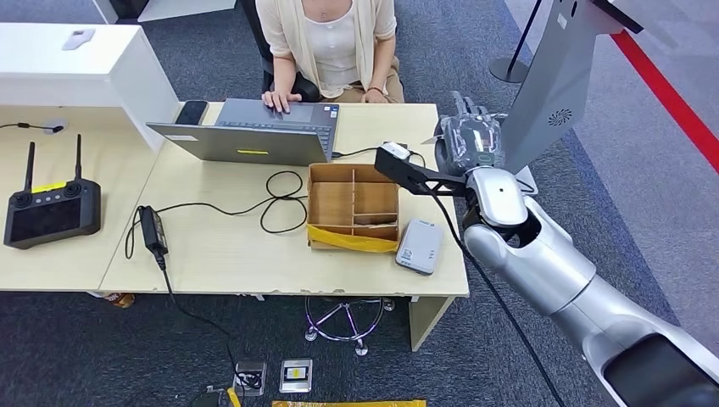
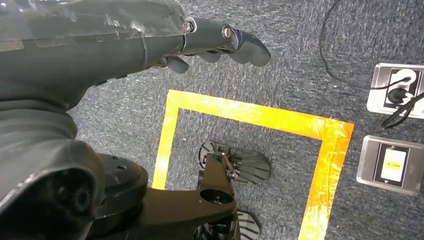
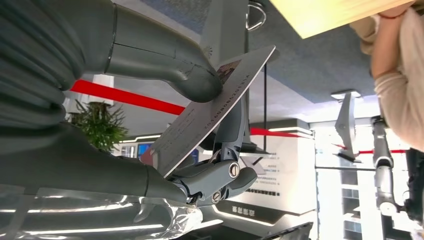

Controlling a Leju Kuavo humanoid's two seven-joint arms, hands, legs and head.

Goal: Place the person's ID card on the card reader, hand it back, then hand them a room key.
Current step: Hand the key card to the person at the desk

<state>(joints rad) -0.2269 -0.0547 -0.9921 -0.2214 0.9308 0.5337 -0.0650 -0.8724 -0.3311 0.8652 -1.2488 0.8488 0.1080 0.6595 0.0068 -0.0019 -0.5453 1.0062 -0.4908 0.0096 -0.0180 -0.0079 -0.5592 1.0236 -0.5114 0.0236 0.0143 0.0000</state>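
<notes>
The right hand [image 1: 469, 140] is raised past the far right corner of the surface [image 1: 229, 254], its thumb and fingers [image 3: 227, 175] pinching the ID card [image 3: 210, 110]. The card reader [image 1: 419, 246] lies beside the cardboard tray [image 1: 353, 206]. The left hand [image 2: 150, 40] hangs over the floor, fingers loosely apart, holding nothing.

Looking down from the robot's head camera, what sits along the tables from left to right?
Black remote controller → black power adapter → laptop → divided cardboard box → grey card reader → robot's right hand, holding a card.

The ID card [image 3: 210, 112] bears a number that is mostly readable.
</notes>
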